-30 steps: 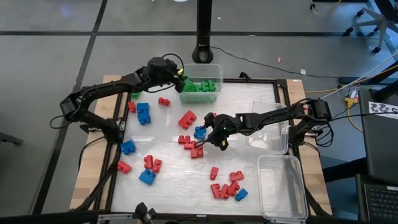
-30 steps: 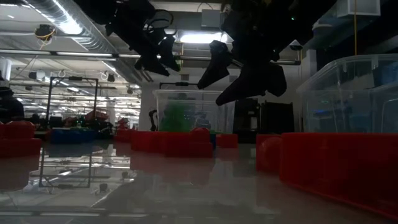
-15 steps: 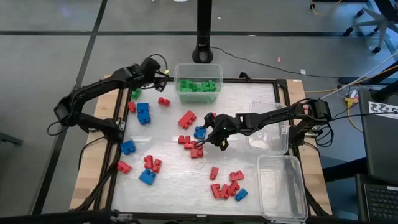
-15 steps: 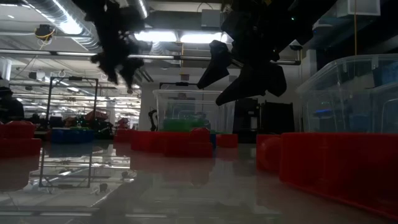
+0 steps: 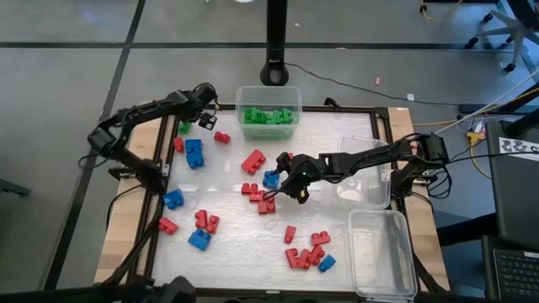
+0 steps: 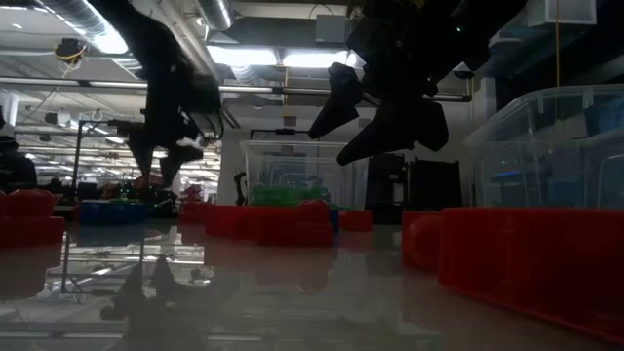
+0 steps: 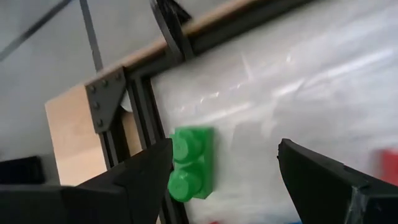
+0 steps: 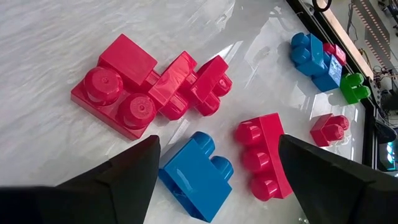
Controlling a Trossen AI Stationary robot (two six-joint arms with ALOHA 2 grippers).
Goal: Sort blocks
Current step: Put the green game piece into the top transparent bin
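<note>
A: High view — left hand [image 5: 205, 99] released, hovering at the counter's [image 5: 337, 135] far-left corner beside a lone green block [image 5: 184, 128]; the remaining blocks [image 5: 253, 160] lie scattered.

B: Right hand [image 5: 286, 178]?

A: Mid-counter, released, over a blue block [image 5: 270, 178].

B: Wrist views?

A: Left: green block [image 7: 189, 163] between spread fingers [image 7: 134, 180]. Right: blue block [image 8: 196, 173], red ones around it — nothing grasped.

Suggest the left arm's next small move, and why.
Probably lower the left pincer onto the lone green block by the table's frame and close. Its fingers stand open on either side of that block, the pincer empty, and the other greens already sit in the tub. The right pincer hovers open over mid-table blocks.
</note>
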